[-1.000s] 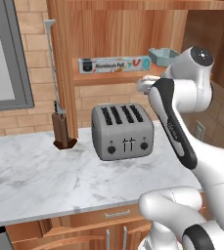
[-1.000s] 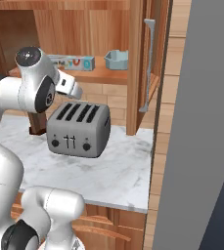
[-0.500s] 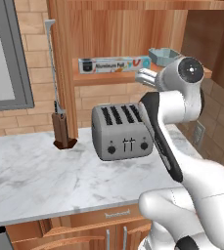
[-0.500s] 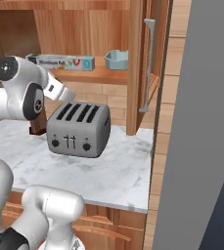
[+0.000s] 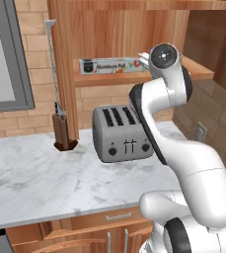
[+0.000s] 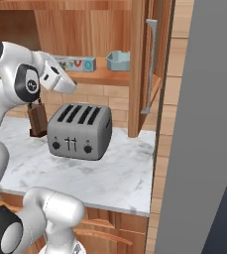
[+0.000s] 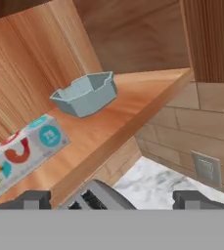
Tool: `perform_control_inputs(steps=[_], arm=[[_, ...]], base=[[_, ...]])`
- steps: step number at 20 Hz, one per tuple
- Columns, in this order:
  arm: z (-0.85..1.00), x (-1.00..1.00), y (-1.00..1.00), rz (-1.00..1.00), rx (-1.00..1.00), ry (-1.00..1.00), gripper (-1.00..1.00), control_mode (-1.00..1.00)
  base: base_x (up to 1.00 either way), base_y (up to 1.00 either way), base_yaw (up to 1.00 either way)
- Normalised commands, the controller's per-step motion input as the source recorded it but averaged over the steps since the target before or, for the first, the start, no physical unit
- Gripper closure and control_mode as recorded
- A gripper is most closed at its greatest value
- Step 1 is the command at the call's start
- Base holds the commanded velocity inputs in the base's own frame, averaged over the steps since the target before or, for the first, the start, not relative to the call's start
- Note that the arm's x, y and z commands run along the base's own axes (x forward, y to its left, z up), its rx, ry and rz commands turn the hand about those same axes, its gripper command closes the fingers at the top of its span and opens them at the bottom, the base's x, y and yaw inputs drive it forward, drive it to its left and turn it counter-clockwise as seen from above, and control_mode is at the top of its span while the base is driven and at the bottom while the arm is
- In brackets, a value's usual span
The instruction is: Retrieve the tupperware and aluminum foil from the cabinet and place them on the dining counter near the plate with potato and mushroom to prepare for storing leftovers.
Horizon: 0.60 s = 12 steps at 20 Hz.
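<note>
Now my gripper [image 7: 111, 197] is wide open and empty. Ahead, on the cabinet [image 7: 133, 114] shelf, sits the tupperware [image 7: 85, 93]; probably light, stiff, slippery, so I take its rim.

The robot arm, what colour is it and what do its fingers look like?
The glossy white arm has rounded tube-like segments with dark grey rings and round dark caps at its joints. Its gripper ends in two small dark grey, blocky fingertips. No cables show, but a round logo marks the dark pad near the wrist.

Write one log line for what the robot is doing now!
phase: reaching to cabinet shelf | claw: open, empty | tupperware: on shelf | aluminum foil: on shelf
</note>
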Motion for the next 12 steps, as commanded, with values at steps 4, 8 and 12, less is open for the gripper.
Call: perform_control_inputs(steps=[4, 8, 12], arm=[[0.17, 0.25, -0.47, -0.18, 0.00, 0.00, -1.00, -1.00], [0.03, 0.22, -0.41, -0.14, 0.00, 0.00, -1.00, -1.00], [0.00, 0.25, -0.33, -0.10, 0.00, 0.00, -1.00, -1.00]], base=[[0.00, 0.00, 0.00], [0.00, 0.00, 0.00], [0.00, 0.00, 0.00]])
